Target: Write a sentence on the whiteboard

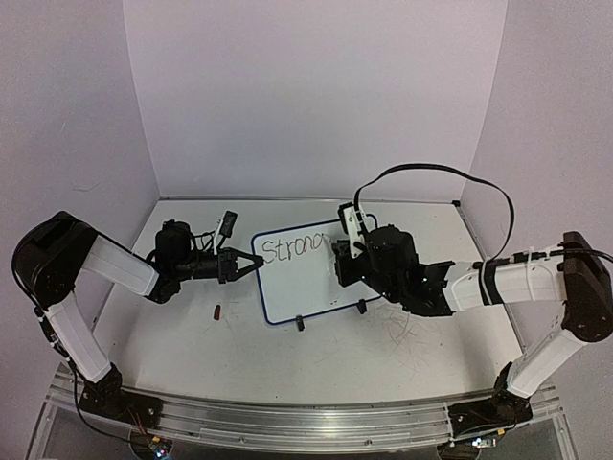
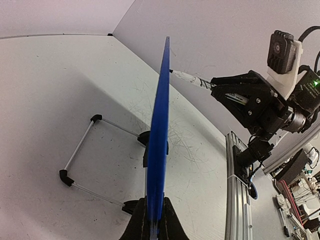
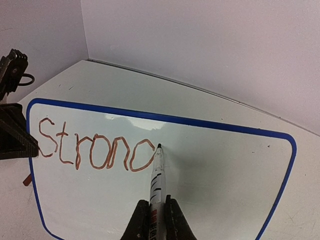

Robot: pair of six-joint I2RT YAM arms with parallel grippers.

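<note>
The whiteboard [image 1: 306,273] stands propped up on its black clip feet at the table's middle. It also shows edge-on in the left wrist view [image 2: 160,125] and face-on in the right wrist view [image 3: 215,175]. My left gripper [image 1: 251,264] is shut on the board's left rim [image 2: 154,220]. My right gripper [image 1: 343,251] is shut on a white marker [image 3: 157,185], whose tip touches the board just right of the sentence [image 3: 95,150], which reads "Stron" plus a round open letter. The writing also shows in the top view [image 1: 295,249].
A small dark-red cap [image 1: 217,310] lies on the table left of the board. A black camera sits on the left gripper. The board's wire stand [image 2: 80,160] sits behind it. The aluminium base rail [image 1: 287,422] runs along the near edge.
</note>
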